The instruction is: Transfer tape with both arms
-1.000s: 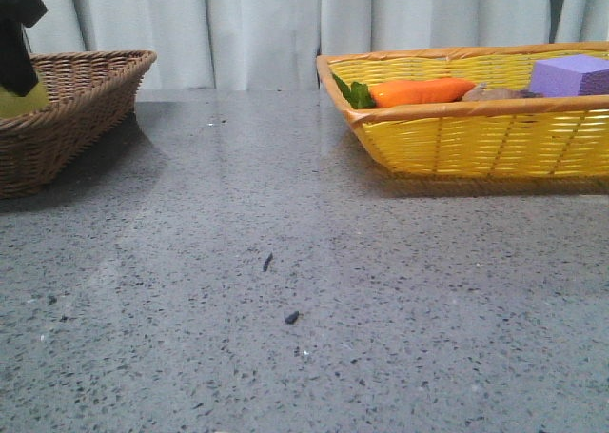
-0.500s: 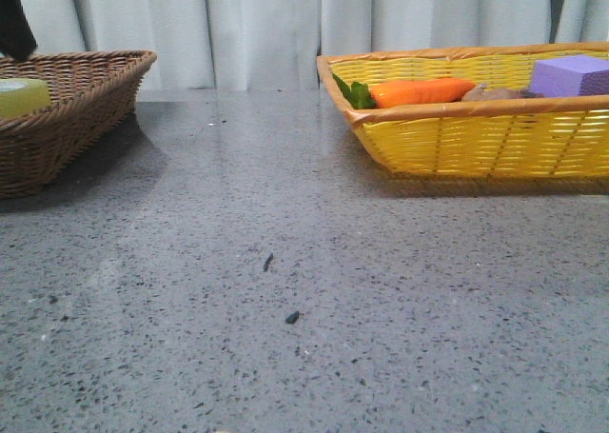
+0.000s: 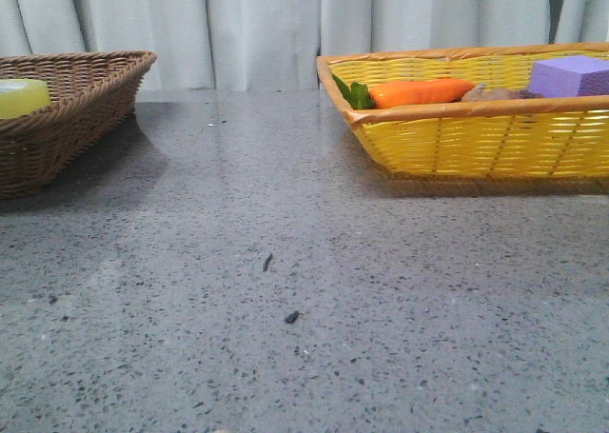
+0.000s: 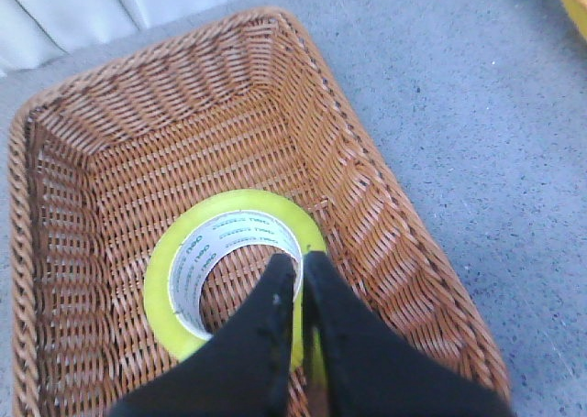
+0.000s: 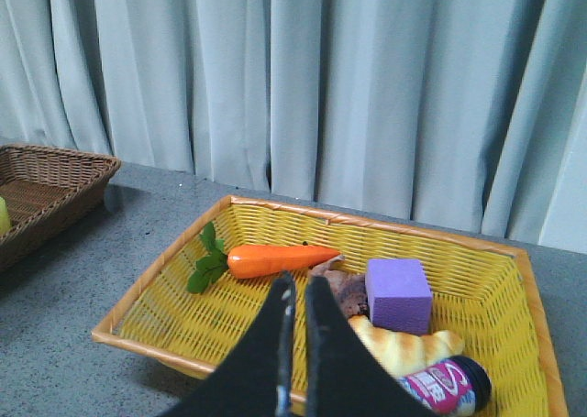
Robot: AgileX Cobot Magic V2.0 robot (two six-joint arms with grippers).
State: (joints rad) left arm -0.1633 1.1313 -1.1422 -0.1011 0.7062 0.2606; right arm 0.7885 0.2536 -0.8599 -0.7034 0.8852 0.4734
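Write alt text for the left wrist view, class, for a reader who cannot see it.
A roll of yellow tape with a white core lies flat in a brown wicker basket on a grey speckled table. The left gripper, its black fingers nearly together, is above the roll's near edge.

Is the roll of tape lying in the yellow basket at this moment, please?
No, the left wrist view shows the tape lying flat on the floor of the brown wicker basket, not in the yellow basket.
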